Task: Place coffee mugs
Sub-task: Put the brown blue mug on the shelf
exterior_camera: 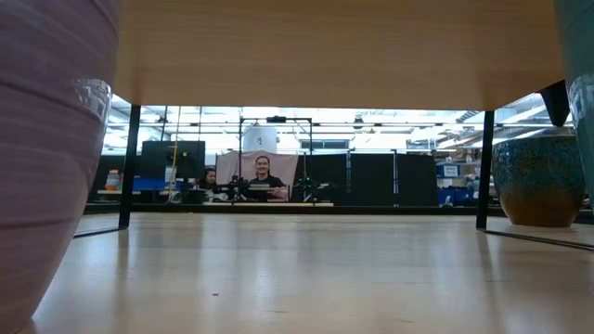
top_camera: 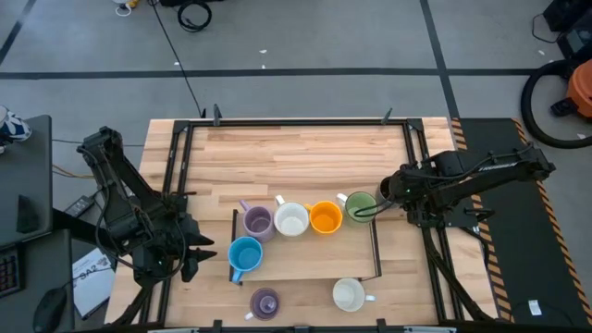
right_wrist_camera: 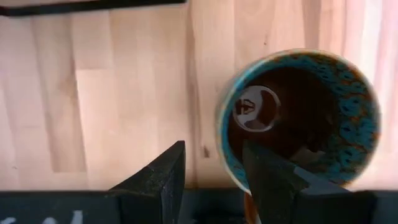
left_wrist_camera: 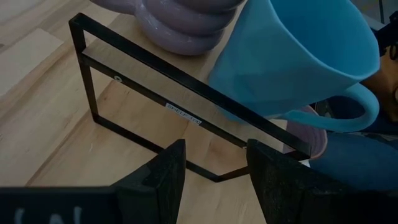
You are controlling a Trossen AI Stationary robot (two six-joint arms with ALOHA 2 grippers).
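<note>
Wooden bench (top_camera: pixel 305 153), carrying a low black-framed shelf (top_camera: pixel 375 250).

Mugs lining up along the shelf's far edge, left to right: lavender mug (top_camera: pixel 256 222), white mug (top_camera: pixel 291 219), orange mug (top_camera: pixel 325 217), green mug (top_camera: pixel 359 206). The first three are standing close together, touching or nearly so.

Light blue mug (top_camera: pixel 244 253) is sitting at the shelf's near-left corner, just in front of the lavender one; in the left wrist view it is showing tilted against the frame.

Off the shelf, at the bench's near edge: second lavender mug (top_camera: pixel 265 302) and second white mug (top_camera: pixel 349 294), well apart from each other.

Dark brown mug (right_wrist_camera: pixel 298 118), with a speckled blue-green rim, is showing in the right wrist view, upright on the wood.

Right claw (top_camera: pixel 379 198) is reaching in from the right side and hanging at the green mug's right rim; its fingers are standing apart in the wrist view, one over the brown mug's rim, grasping nothing.

Left claw (top_camera: pixel 196 252) is waiting at the bench's left edge beside the light blue mug, fingers spread, released.
</note>
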